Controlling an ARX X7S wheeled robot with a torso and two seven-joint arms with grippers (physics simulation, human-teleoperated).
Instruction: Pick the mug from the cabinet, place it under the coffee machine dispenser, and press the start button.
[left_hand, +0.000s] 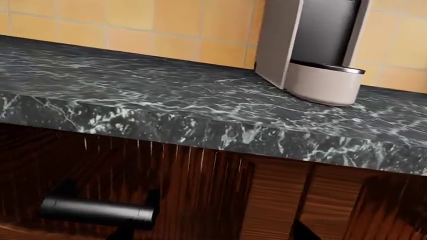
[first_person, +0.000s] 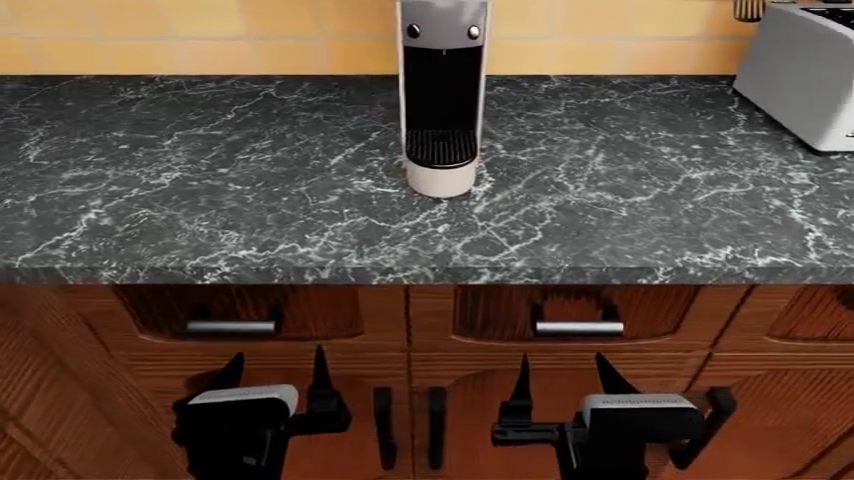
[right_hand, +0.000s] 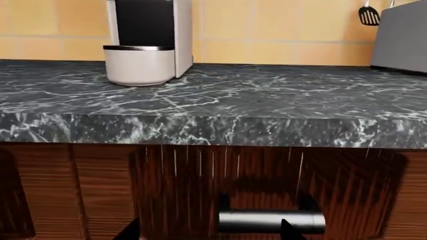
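A dark marble countertop (first_person: 200, 170) runs beneath a yellow tiled wall (first_person: 200, 35). Below it sit reddish wooden cabinets (first_person: 80, 340) with metal drawer handles (first_person: 231, 326). A white toaster (first_person: 801, 75) stands far right.

Even, soft simulator light; sharp renders with no blur.

The bench (first_person: 240, 170) and the yellow tiled wall (first_person: 200, 35) are evenly and brightly lit, without glare; the marble veins read crisp near and far. The coffee machine dispenser (first_person: 442, 95) casts only a faint shadow at its base. The wooden cabinet fronts (first_person: 120, 400) under the bench edge are much dimmer, and the drawer handles (first_person: 231, 326) sit in dark recesses. In both wrist views the wood is streaked with thin pale vertical lines. No edge distortion shows.
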